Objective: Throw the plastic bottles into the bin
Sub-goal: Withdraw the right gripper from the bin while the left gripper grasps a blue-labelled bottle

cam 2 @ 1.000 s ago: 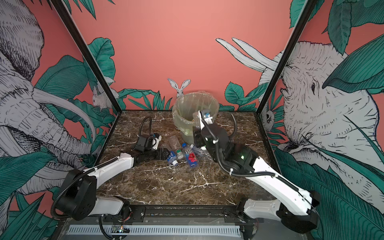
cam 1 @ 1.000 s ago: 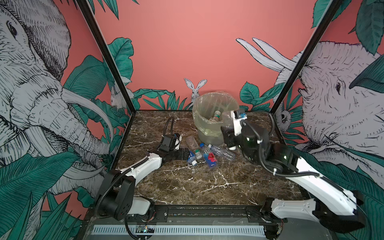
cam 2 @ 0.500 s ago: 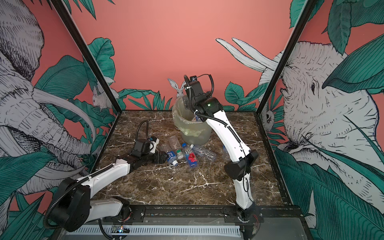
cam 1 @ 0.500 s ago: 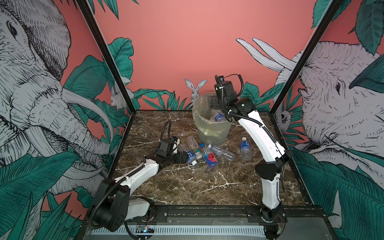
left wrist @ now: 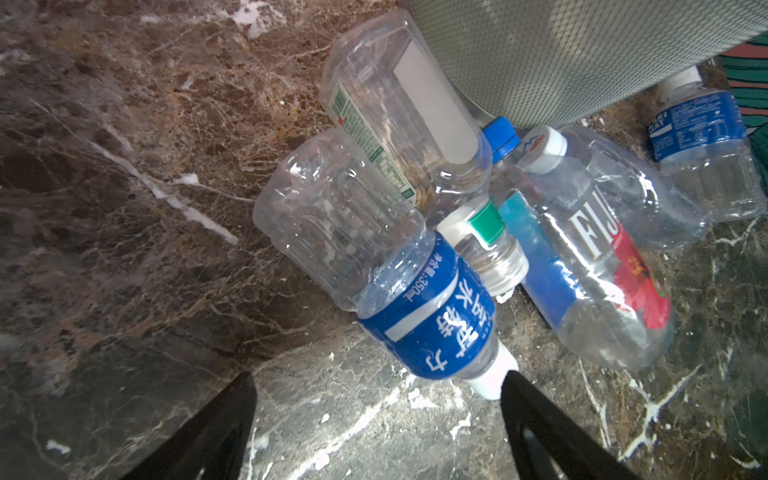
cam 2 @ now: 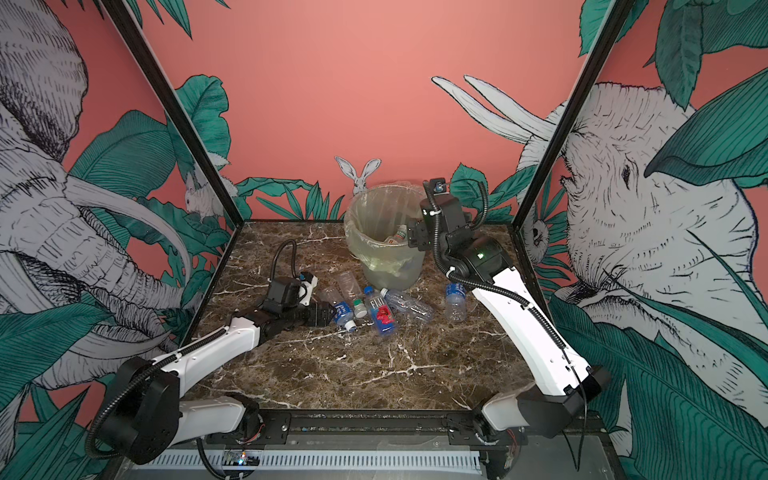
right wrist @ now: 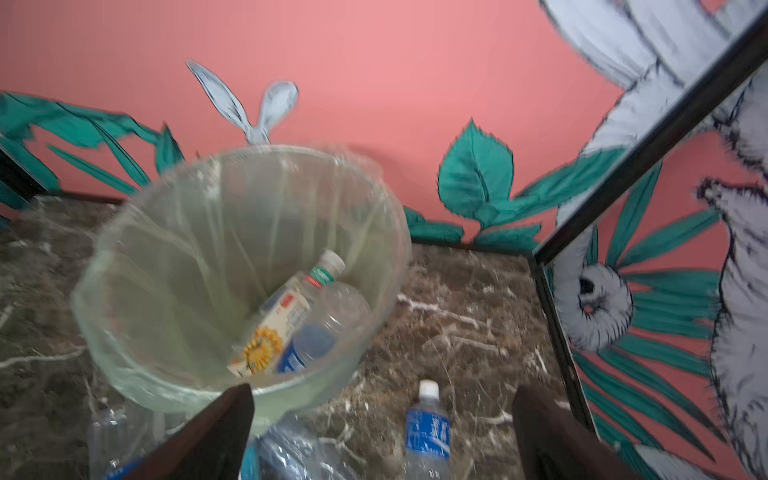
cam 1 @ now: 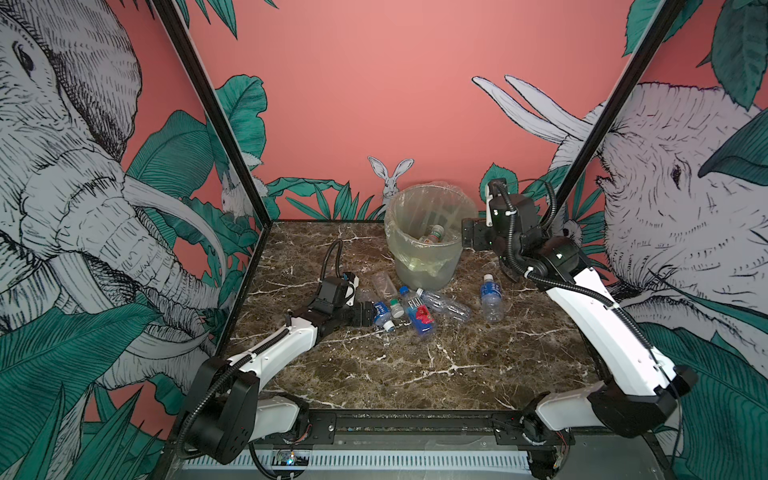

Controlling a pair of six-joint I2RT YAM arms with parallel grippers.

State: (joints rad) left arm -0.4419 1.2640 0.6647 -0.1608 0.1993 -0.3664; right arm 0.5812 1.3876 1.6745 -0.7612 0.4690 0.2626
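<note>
Four bottles (left wrist: pixel 478 216) lie in a heap on the marble table (left wrist: pixel 124 208) just ahead of my left gripper (left wrist: pixel 378 399), whose fingers are spread wide and hold nothing. Nearest is the blue-banded bottle (left wrist: pixel 424 320). Its long axis slants away from me, with the white cap towards my fingers and the clear base at the far end. The cap sits right at one fingertip (left wrist: pixel 515 386), and I cannot tell whether they touch. Beyond it, the white-labelled bottle (left wrist: pixel 399 120) also points its cap back at me, with its base up against the bin (left wrist: pixel 582 54). Beside them, the Fiji bottle (left wrist: pixel 590 266) lies the other way, with its blue cap towards the bin and its base nearer me. The crumpled clear bottle (cam 1: pixel 444 305) stretches out sideways from the bin's foot. My right gripper (right wrist: pixel 382 388) hangs level with the bin's rim (cam 1: pixel 428 193), just beside it, with its fingers wide apart and empty. Under that hand, down in the bin, a yellow-labelled bottle (right wrist: pixel 286 316) leans with its white cap uppermost, and a second, blue-labelled one (right wrist: pixel 320 332) lies against it. Below my right gripper, clear of the heap, a fifth bottle (cam 1: pixel 491 297) lies on its side on the table, cap towards the back.
</note>
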